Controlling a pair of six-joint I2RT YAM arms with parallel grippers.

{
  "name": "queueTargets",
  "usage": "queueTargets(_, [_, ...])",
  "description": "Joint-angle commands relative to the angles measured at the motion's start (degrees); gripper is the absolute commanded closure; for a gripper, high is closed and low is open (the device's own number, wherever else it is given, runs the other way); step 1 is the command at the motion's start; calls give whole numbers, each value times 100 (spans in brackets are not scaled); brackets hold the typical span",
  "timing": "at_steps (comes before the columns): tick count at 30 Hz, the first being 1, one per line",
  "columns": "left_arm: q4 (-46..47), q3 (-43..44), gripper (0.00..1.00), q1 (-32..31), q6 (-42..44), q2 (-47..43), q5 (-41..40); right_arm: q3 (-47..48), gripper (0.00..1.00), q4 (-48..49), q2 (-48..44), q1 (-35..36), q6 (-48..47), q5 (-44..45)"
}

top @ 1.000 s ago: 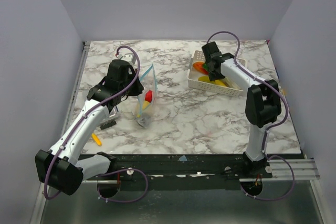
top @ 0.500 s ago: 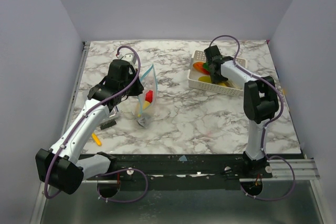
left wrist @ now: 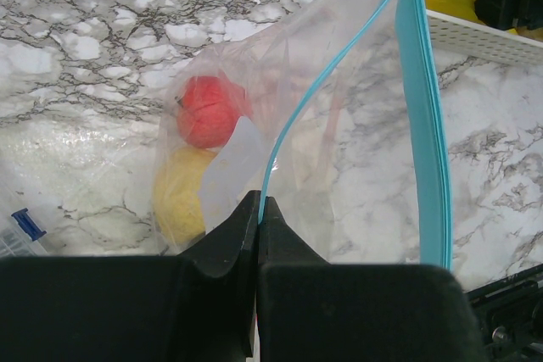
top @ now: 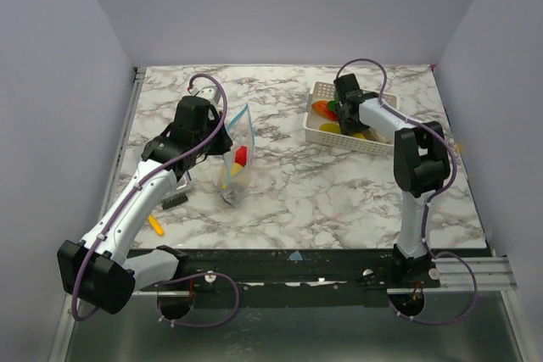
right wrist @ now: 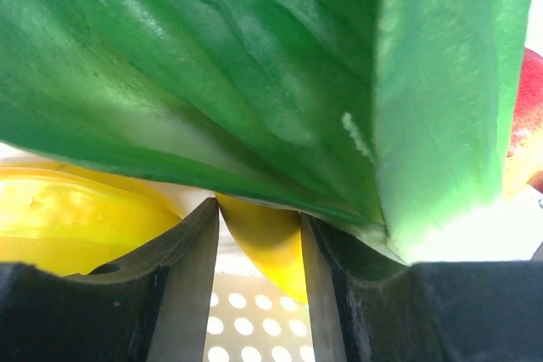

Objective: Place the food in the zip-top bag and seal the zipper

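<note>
Pinching the zip-top bag [left wrist: 288, 57] rim, the left jaws stand shut. Right jaws straddle a yellow piece [right wrist: 265, 247], grip uncertain; best close squarely, clear of the green piece [right wrist: 254, 82] above.

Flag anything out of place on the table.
A few strays: a small yellow-orange food piece lies alone near the table's near-left edge, beside the left arm, far from the white basket and the zip-top bag. A black brush-like object and a clear container also lie by the left arm.
</note>
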Motion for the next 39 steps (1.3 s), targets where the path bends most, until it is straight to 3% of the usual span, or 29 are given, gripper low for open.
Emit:
queueTargets(1, [74, -69, 100, 31, 40, 18, 47, -47, 59, 143, 190, -7, -287, -929])
queueTargets(5, [81, -69, 100, 29, 31, 21, 77, -115, 77, 312, 44, -9, -502, -1078])
queueTargets(11, [78, -82, 100, 29, 31, 12, 81, -88, 81, 431, -266, -11, -479, -1595])
queueTargets(16, [78, -78, 100, 31, 31, 9, 65, -81, 92, 595, -657, -5, -247, -2038])
queueTargets(29, [89, -81, 100, 39, 31, 7, 55, -184, 98, 911, -946, -3, -120, -3425])
queueTargets(39, [91, -69, 100, 68, 10, 74, 120, 249, 99, 1506, -881, -10, 1224, -4201])
